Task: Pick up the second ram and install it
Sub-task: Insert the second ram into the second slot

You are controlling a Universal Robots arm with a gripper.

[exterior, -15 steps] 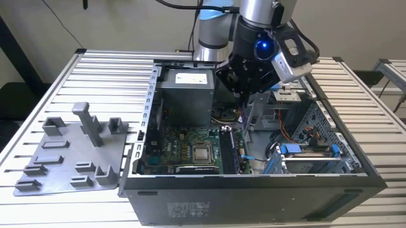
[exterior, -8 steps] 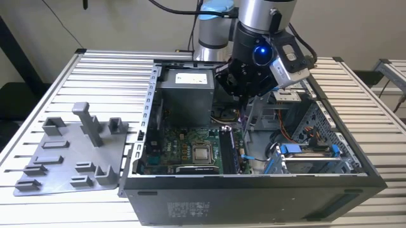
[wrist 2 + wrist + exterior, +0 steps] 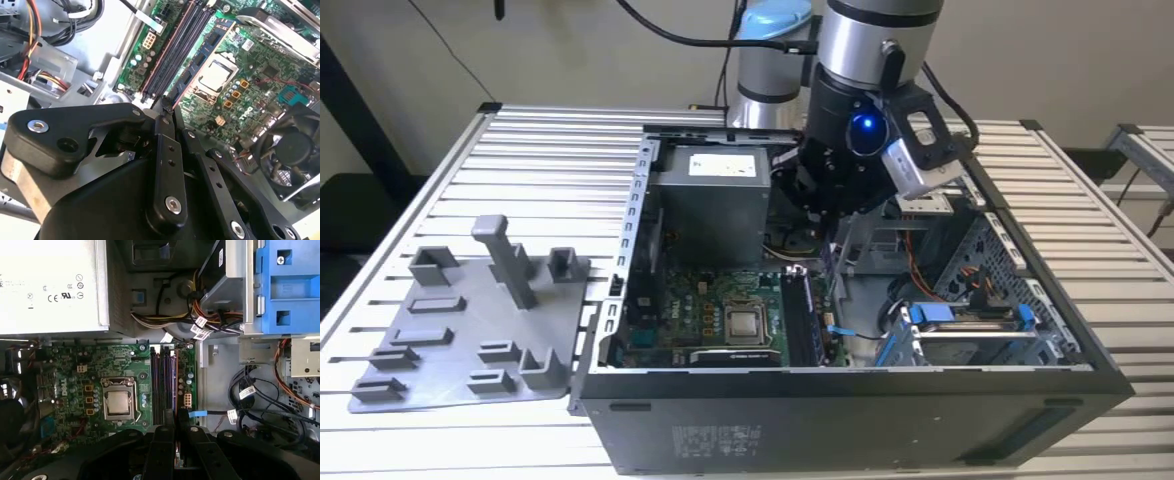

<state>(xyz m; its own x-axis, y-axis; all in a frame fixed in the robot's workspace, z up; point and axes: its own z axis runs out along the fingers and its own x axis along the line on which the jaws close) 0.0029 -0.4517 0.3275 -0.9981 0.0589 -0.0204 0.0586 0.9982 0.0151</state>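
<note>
One slatted metal counter carries one open black computer case towards its edge on the exterior view's right, and one grey plastic holder plate with upright blocks towards the opposite edge. One silver arm reaches down into the case, its jaws drawn narrow over the memory slots. There the second ram, one thin dark blue-green stick, stands on edge; I cannot tell whether the jaws pinch it. One white label sits on the power supply.
</note>
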